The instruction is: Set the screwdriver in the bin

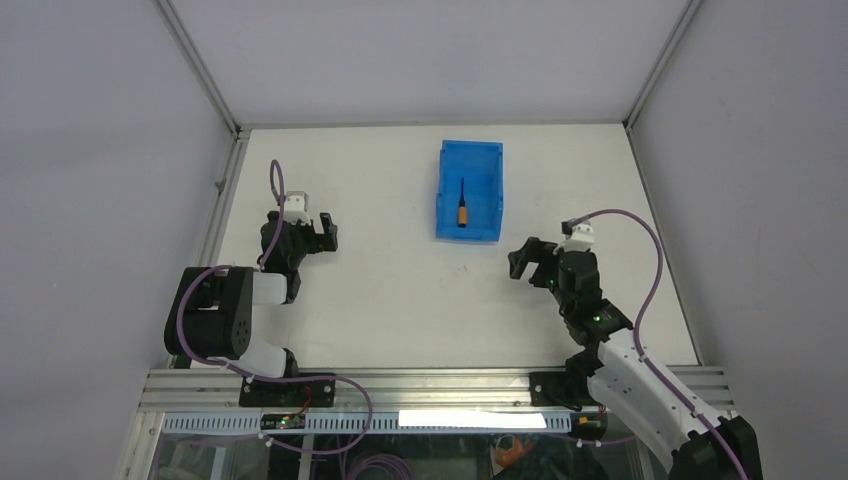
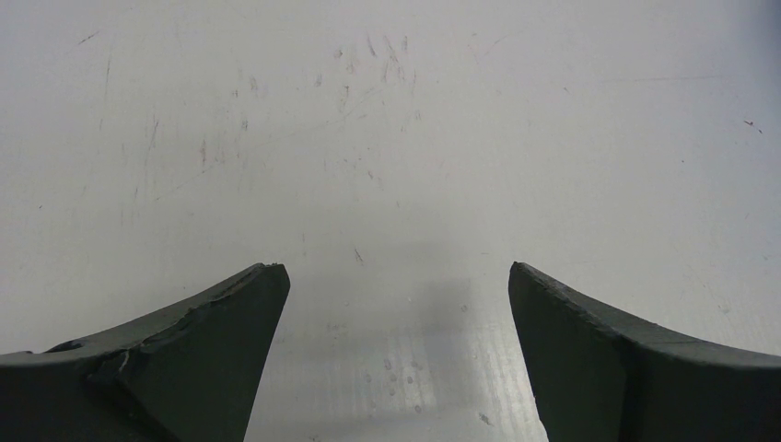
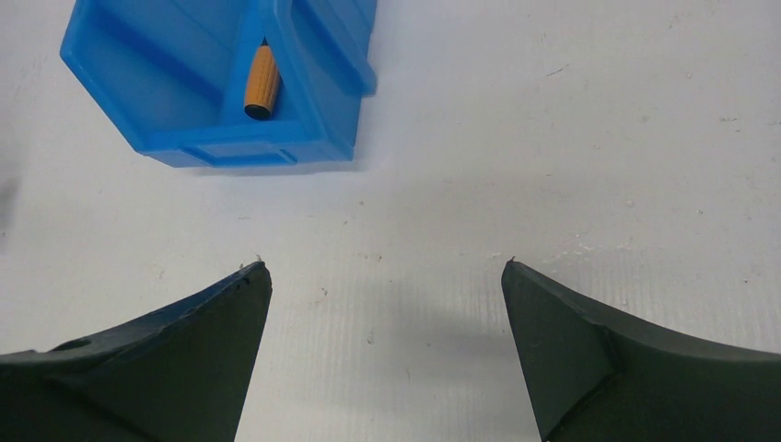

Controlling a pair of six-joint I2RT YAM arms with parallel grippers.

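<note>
The screwdriver (image 1: 462, 205) lies in the bin (image 1: 470, 150), handle toward me, just far-left of my right gripper (image 3: 385, 267) (fingers spread, released). My left gripper (image 2: 396, 267), well left of the bin, is spread wide too.

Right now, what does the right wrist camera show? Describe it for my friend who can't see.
The blue bin sits on the white table at the upper left, with the orange-handled screwdriver lying inside it. At the bottom, the right tool is wide open and empty, its two dark fingers short of the bin.
</note>
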